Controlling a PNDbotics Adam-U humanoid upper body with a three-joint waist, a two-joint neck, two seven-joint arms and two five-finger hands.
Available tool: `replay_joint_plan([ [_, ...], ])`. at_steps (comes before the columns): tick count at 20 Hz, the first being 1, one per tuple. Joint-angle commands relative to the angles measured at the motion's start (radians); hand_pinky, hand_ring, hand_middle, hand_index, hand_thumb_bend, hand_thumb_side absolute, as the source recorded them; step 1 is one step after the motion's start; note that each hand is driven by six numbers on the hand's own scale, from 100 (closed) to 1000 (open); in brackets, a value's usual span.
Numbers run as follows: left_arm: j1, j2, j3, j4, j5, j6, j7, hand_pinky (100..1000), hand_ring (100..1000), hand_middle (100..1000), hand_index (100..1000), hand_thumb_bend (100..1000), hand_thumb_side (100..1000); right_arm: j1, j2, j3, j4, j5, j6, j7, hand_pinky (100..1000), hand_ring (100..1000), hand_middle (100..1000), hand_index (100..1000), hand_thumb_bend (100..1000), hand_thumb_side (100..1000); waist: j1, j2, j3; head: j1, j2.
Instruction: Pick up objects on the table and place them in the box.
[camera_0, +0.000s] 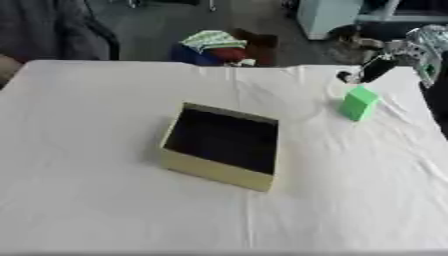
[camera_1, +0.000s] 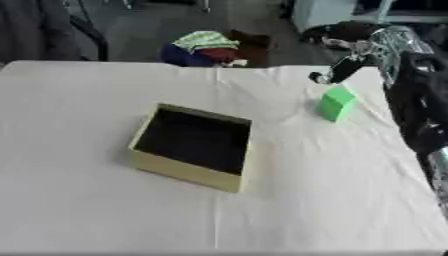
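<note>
A green block stands on the white tablecloth at the right, toward the far edge. An open yellow box with a dark inside sits near the table's middle. My right hand comes in from the upper right and hovers just above and behind the green block, its black fingers pointing down to the left, apart from the block. Nothing is held in it. My left hand shows in neither view.
The white cloth covers the whole table, with wrinkles near the right side. Beyond the far edge lie a pile of coloured cloth things on the floor and a white cabinet. My right arm runs along the right edge.
</note>
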Motion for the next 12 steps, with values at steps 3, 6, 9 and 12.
replay_joint_plan([
  [3,-0.005,0.013,0.002,-0.009,0.006,0.007,-0.004,660,522,491,659,100,475,-0.049,-0.029,-0.051,0.079,-0.024,0.118,0.009,916,1000,1000,1000,128,443,0.005,-0.014,0.001,-0.011,0.005],
  [6,-0.004,0.013,0.0,-0.009,0.008,0.009,-0.009,661,522,491,659,100,475,-0.067,-0.024,-0.07,0.128,-0.04,0.191,0.013,915,996,993,1000,100,474,0.006,-0.014,0.001,-0.022,0.005],
  [9,-0.003,0.014,0.0,-0.009,0.009,0.011,-0.014,661,522,492,659,100,476,-0.085,-0.018,-0.082,0.172,-0.071,0.254,0.009,913,985,982,1000,100,504,0.006,-0.016,0.002,-0.032,0.005],
  [12,-0.003,0.013,-0.002,-0.009,0.011,0.013,-0.019,662,523,492,659,100,478,-0.098,-0.013,-0.081,0.213,-0.101,0.301,0.003,912,979,976,1000,100,535,0.005,-0.018,0.002,-0.036,0.005],
])
